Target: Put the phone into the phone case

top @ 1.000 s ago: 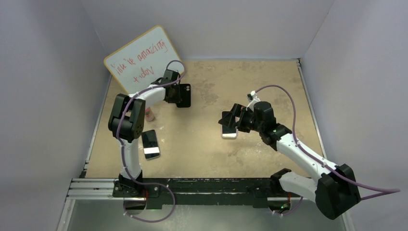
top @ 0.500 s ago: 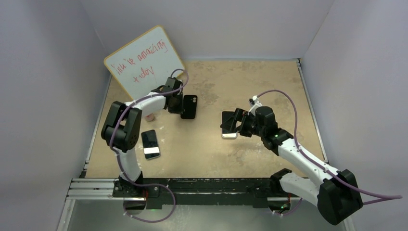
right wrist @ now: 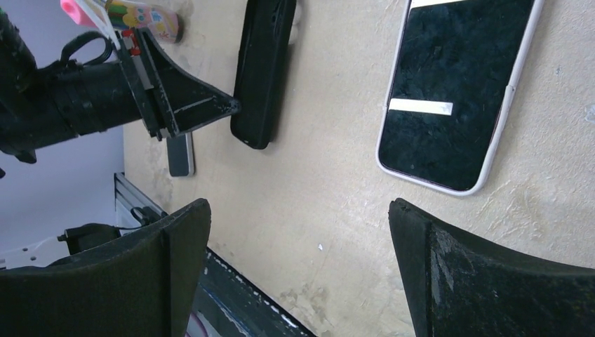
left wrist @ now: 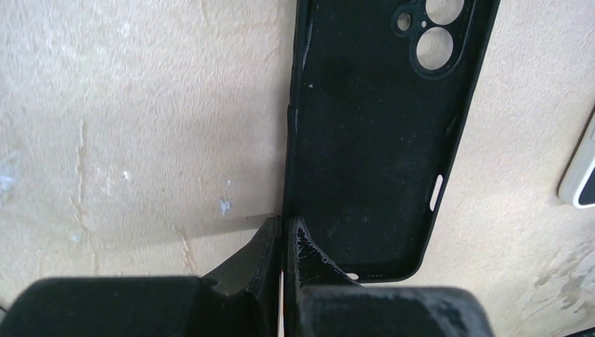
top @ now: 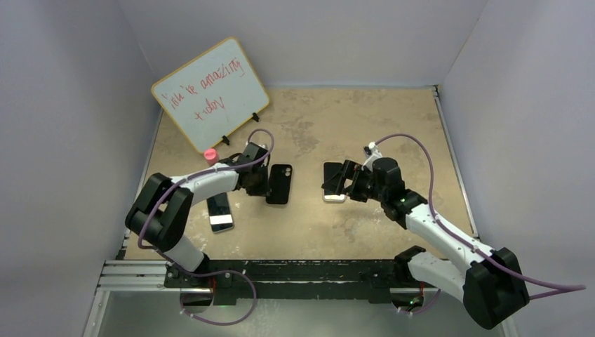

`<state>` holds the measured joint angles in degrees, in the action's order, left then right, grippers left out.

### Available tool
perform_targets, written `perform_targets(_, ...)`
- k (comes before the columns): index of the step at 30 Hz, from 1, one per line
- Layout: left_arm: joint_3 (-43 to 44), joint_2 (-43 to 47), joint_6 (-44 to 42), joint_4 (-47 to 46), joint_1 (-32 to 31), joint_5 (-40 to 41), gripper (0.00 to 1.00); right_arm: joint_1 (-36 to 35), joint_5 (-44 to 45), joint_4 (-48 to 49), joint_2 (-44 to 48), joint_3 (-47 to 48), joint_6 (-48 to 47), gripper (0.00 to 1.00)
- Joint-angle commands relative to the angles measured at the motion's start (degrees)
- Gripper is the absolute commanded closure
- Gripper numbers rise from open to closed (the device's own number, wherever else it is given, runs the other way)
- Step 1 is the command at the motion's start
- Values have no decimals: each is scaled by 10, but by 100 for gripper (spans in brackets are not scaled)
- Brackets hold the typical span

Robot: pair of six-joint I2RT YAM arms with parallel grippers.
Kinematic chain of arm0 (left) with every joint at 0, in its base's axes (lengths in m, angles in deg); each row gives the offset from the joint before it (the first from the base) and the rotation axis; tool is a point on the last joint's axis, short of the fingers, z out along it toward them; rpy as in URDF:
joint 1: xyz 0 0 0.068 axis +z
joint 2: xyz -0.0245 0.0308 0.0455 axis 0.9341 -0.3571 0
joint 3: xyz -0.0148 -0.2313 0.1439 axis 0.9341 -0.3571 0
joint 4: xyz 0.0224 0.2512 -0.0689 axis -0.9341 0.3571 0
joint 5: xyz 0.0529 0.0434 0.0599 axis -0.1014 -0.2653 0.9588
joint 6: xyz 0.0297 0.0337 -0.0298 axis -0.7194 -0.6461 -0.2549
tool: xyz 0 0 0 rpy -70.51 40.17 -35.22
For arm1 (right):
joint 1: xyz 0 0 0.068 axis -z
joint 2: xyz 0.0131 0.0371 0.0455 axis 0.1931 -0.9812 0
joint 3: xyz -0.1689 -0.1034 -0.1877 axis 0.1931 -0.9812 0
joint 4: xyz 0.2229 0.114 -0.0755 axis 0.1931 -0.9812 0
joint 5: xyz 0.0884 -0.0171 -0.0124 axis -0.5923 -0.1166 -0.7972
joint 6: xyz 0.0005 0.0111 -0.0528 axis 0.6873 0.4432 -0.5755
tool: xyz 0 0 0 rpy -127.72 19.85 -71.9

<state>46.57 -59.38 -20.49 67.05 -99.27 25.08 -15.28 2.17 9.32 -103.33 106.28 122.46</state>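
Your left gripper point(left wrist: 286, 226) is clamped on a long edge of the phone case point(left wrist: 372, 140), which seems to lie flat, inner side up. The phone point(right wrist: 456, 91) rests screen up to the right of the case, apart from it. Your right gripper point(right wrist: 298, 207) hangs there above the phone, fingers spread wide.

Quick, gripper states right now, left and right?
Left gripper: shut on the edge of the flat matte black phone case.
Right gripper: open, empty, near the glossy black-screened phone.
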Motion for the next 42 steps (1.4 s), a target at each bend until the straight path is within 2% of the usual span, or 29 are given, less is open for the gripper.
perform_targets(1,-35,50,76,-45,-17,22,99,-1,11,15,14,-4,3,4)
perform_targets(6,-51,86,97,-53,-44,16,60,-2,14,11,20,-7,0,4)
perform_targets(10,-45,110,92,-14,-45,33,36,-2,16,11,22,-13,-3,4)
perform_targets(12,-41,126,87,6,-45,42,15,-2,17,9,24,-13,-3,4)
perform_targets(13,-39,134,84,17,-45,46,12,-1,18,9,26,-14,-3,4)
perform_targets(22,-20,189,91,168,-37,129,4,-1,34,2,22,-21,-6,4)
perform_targets(29,-72,233,94,162,66,51,4,-2,43,2,23,-27,-7,4)
perform_targets(42,-93,232,88,198,128,149,1,-1,41,18,6,-36,-3,4)
